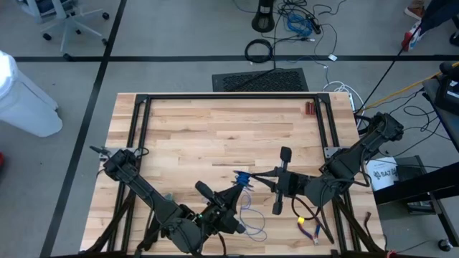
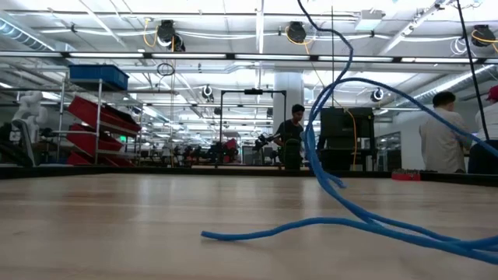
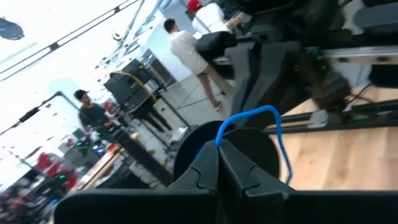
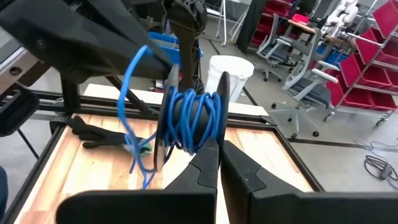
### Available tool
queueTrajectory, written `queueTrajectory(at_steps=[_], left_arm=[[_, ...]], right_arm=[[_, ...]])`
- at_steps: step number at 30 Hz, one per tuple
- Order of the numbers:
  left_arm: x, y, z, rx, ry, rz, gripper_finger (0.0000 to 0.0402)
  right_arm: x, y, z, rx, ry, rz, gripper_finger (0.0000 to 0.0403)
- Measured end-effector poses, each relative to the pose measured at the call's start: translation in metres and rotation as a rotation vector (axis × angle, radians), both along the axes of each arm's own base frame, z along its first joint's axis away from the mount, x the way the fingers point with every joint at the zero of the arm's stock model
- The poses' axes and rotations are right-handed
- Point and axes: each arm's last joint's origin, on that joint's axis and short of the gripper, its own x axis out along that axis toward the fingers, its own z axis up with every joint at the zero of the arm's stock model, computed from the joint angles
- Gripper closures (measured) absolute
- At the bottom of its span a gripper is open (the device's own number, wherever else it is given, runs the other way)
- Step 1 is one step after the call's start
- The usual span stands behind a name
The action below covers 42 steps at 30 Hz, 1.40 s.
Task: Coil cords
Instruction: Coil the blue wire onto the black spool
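Trailing across the wooden table [image 2: 117, 225], a blue cord [image 2: 327, 222]; people stand behind.

Table [image 1: 215, 136] pale butcher-block wood, smooth matt; blue cord [image 4: 193, 118] matt woven textile; black frame [image 1: 229, 97] matt metal.

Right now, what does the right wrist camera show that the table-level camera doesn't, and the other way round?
Only the right wrist view shows the thin blue cord wound in several turns around a dark round spool, just beyond the right hand, which is shut. Only the low view shows the cord's loose length trailing across the pale wooden table and rising out of frame. Both show the same blue cord.
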Motion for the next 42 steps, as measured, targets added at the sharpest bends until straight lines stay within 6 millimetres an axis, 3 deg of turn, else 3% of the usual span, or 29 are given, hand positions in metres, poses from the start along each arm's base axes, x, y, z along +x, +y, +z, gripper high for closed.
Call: queueTrajectory(at_steps=[5, 14, 26, 42], left_arm=[[0.004, -0.001, -0.003, -0.029, -0.035, -0.1, 0.04], [0.006, 0.0, -0.008, -0.047, -0.037, -0.116, 0.04], [0.013, -0.001, -0.017, -0.188, -0.079, -0.345, 0.04], [0.021, 0.01, -0.023, -0.246, -0.081, -0.336, 0.04]], right_arm=[[0.0, -0.002, 0.002, -0.009, -0.024, -0.065, 0.0403], [0.0, -0.003, 0.002, -0.029, -0.028, -0.096, 0.0403], [-0.001, -0.003, 0.002, -0.05, -0.027, -0.122, 0.0403], [-0.001, -0.005, 0.002, -0.063, -0.034, -0.172, 0.0403]])
